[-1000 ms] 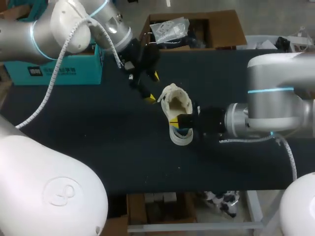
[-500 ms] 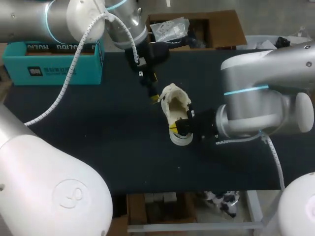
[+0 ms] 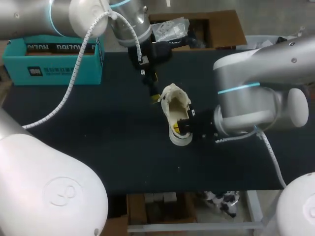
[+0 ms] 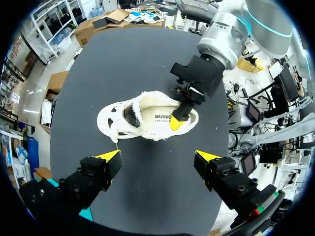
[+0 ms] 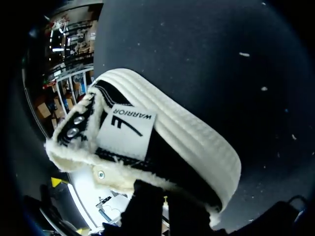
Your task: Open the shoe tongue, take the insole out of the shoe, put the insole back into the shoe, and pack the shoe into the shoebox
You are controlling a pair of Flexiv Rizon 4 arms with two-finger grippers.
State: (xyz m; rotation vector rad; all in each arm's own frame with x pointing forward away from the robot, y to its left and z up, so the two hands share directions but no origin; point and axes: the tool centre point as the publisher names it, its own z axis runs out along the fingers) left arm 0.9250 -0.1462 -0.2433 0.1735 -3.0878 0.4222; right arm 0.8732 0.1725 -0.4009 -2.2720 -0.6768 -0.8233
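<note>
The white fleece-lined shoe (image 3: 176, 109) sat on the black table (image 3: 98, 147), the left claw (image 4: 158, 156) spread open near its toe and the right claw (image 3: 181, 127) shut on its heel, so a weak heel hold risked the shoe skidding or tipping.

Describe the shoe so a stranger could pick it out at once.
On the black table, look to the middle, well right of the teal shoebox. The shoe sits there with my right gripper at its heel. It alone is cream and fleece-lined, with a white ribbed sole.
</note>
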